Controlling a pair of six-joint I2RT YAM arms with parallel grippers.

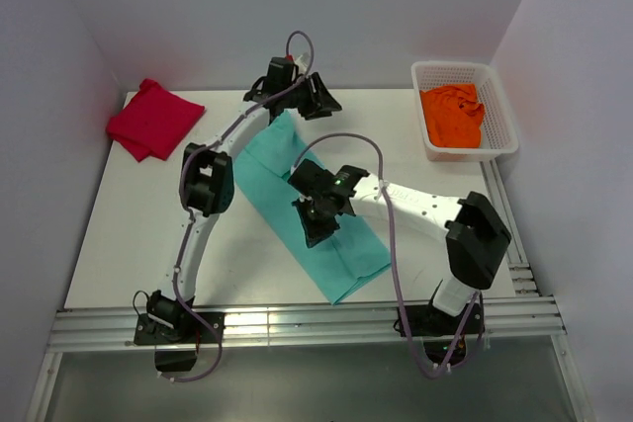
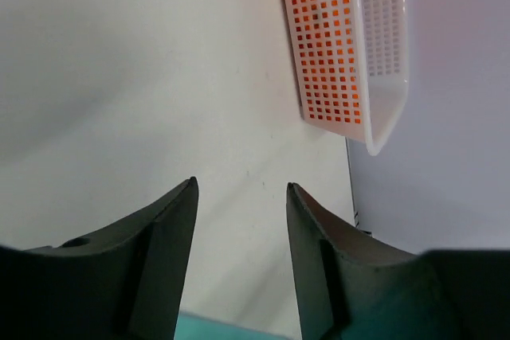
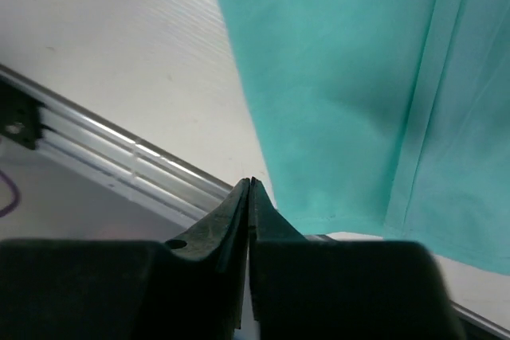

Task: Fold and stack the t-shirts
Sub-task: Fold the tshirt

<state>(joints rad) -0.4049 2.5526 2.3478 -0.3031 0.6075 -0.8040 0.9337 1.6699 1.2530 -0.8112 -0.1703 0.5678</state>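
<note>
Teal shirt point(image 1: 346, 264) is laid out as a long diagonal strip between the arms. The left gripper point(image 2: 241, 197) is held wide at its far end, and the right gripper point(image 3: 249, 189) is pressed shut, empty, above it. If only one layer is caught, the fold could be dragged askew.

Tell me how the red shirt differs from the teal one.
The red shirt is folded into a compact square; the teal shirt lies as a long strip. The red shirt sits at the far left corner, the teal shirt mid-table. Both are plain cloth on the table.
</note>
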